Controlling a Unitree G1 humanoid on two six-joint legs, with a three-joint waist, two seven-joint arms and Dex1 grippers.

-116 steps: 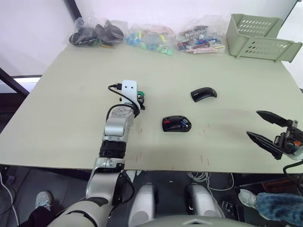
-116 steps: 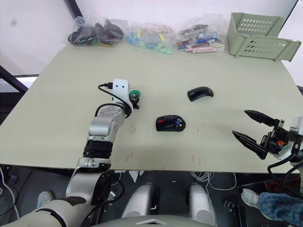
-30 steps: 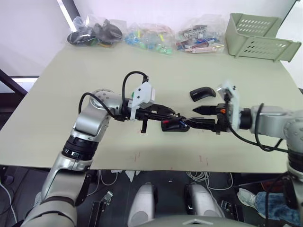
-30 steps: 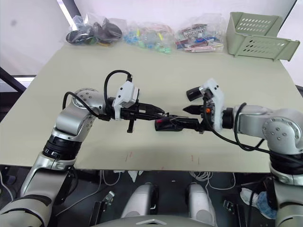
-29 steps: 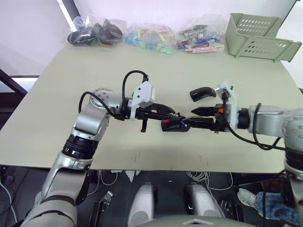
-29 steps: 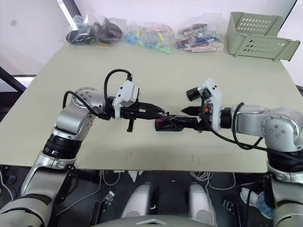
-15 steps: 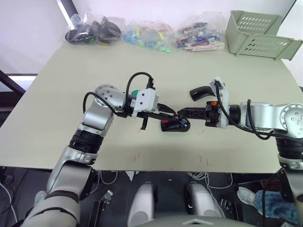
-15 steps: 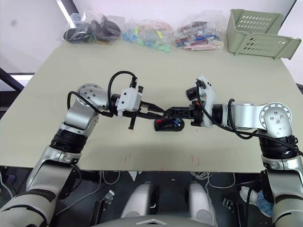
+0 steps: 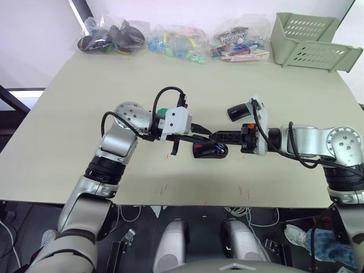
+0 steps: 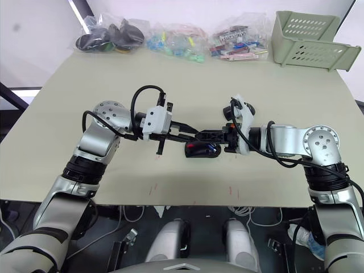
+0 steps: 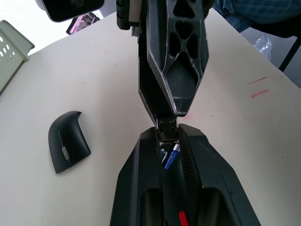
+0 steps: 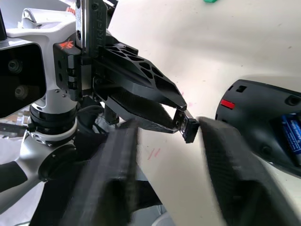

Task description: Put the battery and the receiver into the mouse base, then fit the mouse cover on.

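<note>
The mouse base (image 9: 209, 151) lies open at mid-table with the blue battery (image 12: 294, 136) in its compartment. Just above it my left gripper (image 9: 208, 135) is shut on the receiver (image 12: 188, 128), a tiny dark plug sticking out of its fingertips. My right gripper (image 9: 219, 136) comes in tip to tip from the right. Its fingers (image 12: 216, 155) stand either side of the receiver with a gap and are blurred. The mouse cover (image 9: 239, 111) lies on the table behind the right gripper.
A green disc (image 9: 162, 111) lies beside my left forearm. Clear bags of parts (image 9: 182, 42) line the table's far edge. A pale green basket (image 9: 313, 40) stands at the back right. Small red marks dot the near table edge (image 9: 244, 192).
My right gripper has moved in from the right side of the table to meet the left fingertips, and its fingers have drawn closer together around the receiver. The left gripper has closed on the receiver.
</note>
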